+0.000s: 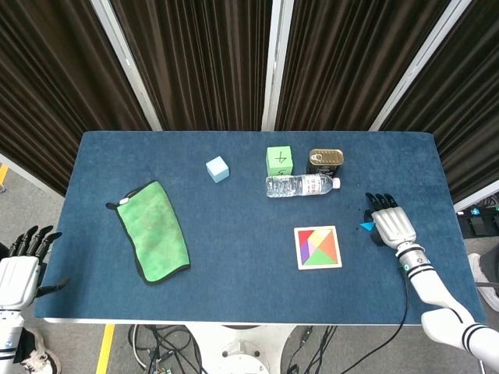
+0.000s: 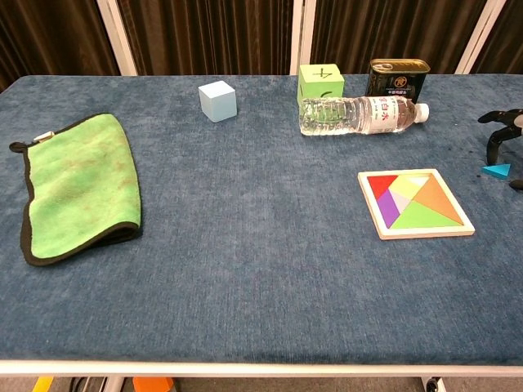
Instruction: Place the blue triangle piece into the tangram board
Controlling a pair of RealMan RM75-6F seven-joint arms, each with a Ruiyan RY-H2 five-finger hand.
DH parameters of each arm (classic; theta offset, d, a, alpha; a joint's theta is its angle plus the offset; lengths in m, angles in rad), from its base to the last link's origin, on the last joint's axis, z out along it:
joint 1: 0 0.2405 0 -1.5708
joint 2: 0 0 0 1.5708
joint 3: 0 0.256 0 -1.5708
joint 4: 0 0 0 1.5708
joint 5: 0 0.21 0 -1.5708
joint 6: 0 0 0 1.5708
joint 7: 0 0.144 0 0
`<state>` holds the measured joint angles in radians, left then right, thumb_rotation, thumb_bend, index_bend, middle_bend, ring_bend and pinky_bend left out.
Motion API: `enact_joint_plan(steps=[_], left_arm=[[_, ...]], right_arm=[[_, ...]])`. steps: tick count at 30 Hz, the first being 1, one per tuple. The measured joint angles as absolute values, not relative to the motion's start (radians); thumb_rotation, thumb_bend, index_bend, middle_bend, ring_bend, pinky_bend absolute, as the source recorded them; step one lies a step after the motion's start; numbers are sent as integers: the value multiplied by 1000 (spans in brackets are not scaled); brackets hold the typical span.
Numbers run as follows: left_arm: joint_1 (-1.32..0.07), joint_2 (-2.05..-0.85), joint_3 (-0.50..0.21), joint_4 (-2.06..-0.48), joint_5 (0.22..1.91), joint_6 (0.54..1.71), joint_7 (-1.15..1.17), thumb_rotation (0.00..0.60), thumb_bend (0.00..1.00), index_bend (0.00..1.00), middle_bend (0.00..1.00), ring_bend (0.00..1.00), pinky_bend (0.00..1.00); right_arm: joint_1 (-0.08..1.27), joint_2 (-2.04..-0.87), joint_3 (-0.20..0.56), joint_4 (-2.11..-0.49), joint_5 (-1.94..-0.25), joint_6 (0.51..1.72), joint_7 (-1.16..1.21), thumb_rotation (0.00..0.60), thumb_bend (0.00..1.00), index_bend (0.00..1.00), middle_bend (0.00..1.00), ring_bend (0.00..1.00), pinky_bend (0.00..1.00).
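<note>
The blue triangle piece [image 1: 364, 227] [image 2: 495, 171] lies flat on the blue tablecloth, to the right of the tangram board [image 1: 318, 267] [image 2: 425, 233]. The board is a white-framed square filled with coloured pieces. My right hand [image 1: 390, 224] [image 2: 505, 139] hovers palm-down over the triangle's right side. Its dark fingers [image 2: 493, 148] arch down around the piece without gripping it, and in the head view it hides part of the triangle. My left hand [image 1: 19, 271] hangs off the table's near left corner, fingers apart and empty.
A water bottle [image 1: 301, 185] lies on its side behind the board, with a green cube [image 1: 278, 160] and a dark can [image 1: 325, 160] behind it. A light blue cube [image 1: 217, 168] sits further left. A green cloth [image 1: 151, 229] covers the left part.
</note>
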<state>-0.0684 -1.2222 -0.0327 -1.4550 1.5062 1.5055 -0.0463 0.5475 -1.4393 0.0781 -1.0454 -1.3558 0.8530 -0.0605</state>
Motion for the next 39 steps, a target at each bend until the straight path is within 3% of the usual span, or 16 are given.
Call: enact_joint_plan(steps=[24, 39], left_arm=[[-70, -1220, -30, -1454, 1506, 1498, -53, 600, 45, 190, 108, 12, 123], [-68, -1223, -30, -1444, 1506, 1501, -62, 600, 44, 190, 108, 12, 123]], right_arm=[[573, -1436, 84, -1053, -1332, 836, -84, 600, 203, 555, 14, 0, 0], [591, -1367, 91, -1148, -1356, 848, -53, 600, 217, 563, 17, 0, 0]])
